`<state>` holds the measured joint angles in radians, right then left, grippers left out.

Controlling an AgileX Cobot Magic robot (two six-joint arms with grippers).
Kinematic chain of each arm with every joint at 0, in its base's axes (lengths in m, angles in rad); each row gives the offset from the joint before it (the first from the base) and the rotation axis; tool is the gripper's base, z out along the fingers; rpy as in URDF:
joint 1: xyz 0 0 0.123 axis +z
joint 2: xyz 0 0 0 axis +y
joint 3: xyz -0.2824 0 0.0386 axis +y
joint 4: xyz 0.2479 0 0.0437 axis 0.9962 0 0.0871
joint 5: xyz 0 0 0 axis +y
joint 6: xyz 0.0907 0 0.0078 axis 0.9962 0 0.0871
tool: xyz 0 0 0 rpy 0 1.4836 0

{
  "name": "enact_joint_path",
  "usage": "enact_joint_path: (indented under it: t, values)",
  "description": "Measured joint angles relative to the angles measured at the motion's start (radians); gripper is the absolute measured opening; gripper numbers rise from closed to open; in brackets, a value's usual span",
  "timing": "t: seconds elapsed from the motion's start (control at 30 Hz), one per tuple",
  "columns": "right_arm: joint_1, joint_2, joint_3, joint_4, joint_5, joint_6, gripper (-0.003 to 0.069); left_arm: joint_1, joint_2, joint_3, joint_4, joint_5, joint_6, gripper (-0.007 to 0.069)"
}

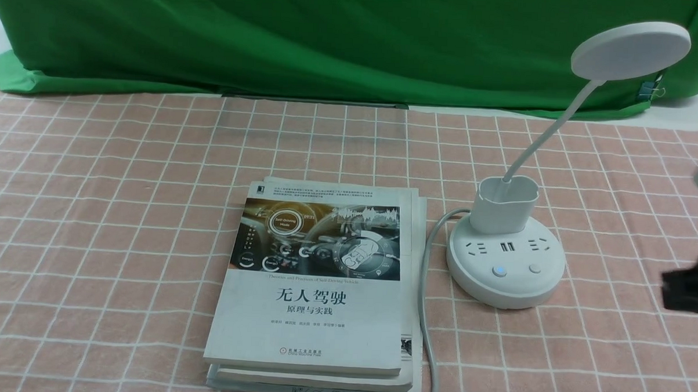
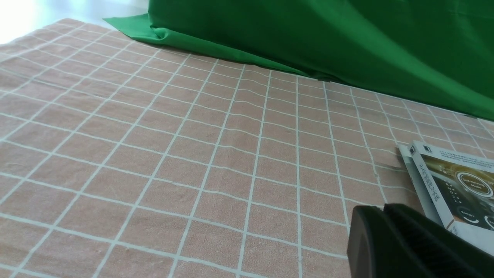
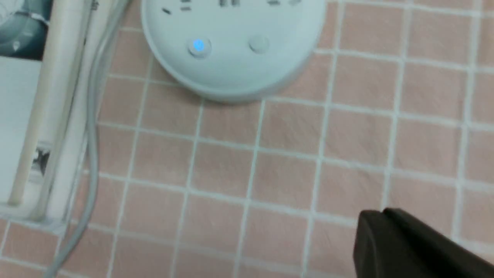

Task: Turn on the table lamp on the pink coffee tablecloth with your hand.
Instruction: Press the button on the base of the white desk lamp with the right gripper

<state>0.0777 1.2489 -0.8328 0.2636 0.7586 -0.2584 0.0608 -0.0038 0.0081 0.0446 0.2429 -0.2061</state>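
The white table lamp [image 1: 505, 256] stands on the pink coffee tablecloth [image 1: 93, 210], right of centre. Its disc head [image 1: 631, 50] is raised on a thin neck above a cup-shaped holder. The round socket base has two buttons: the left one [image 1: 499, 271] glows blue, the right one [image 1: 534, 268] is unlit. The base also shows in the right wrist view [image 3: 231, 50]. My right gripper [image 3: 382, 212] is shut and empty, above the cloth, apart from the base; the hand shows blurred at the front view's right edge [image 1: 691, 289]. My left gripper [image 2: 383, 208] is shut and empty, over the cloth beside the books.
A stack of books [image 1: 319, 288] lies left of the lamp; it also shows in the left wrist view [image 2: 451, 181]. The lamp's grey cord [image 1: 426, 315] runs between books and base toward the front edge. A green backdrop cloth [image 1: 331, 39] hangs behind.
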Motion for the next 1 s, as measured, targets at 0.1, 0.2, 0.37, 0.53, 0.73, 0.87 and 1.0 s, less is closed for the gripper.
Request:
enact_joint_path:
  t: [0.1,0.2,0.37,0.53,0.73,0.87,1.0]
  values:
    - [0.071,0.087,-0.039,0.000,-0.049,-0.003,0.0031,0.000,0.000,0.000,0.000,0.000,0.000,0.0019]
    - [0.134,0.181,-0.082,0.001,-0.112,-0.009,0.0031,0.000,0.000,0.000,0.000,0.000,0.000,0.0019]
    - [0.156,0.317,-0.148,0.005,-0.149,-0.017,0.0031,0.000,0.000,0.000,0.000,0.000,0.000,0.0019]
    - [0.156,0.431,-0.196,0.002,-0.174,-0.022,0.0031,0.000,0.000,0.000,0.000,0.000,-0.003,0.0019]
    - [0.156,0.502,-0.244,0.002,-0.197,-0.022,0.0031,0.000,0.000,0.000,0.000,0.000,-0.001,0.0019]
    - [0.156,0.551,-0.287,0.002,-0.200,-0.022,0.0031,0.000,0.000,0.000,0.000,0.000,-0.001,0.0019]
    - [0.156,0.563,-0.297,0.002,-0.181,-0.022,0.0031,0.000,0.000,0.000,0.000,0.000,-0.001,0.0019]
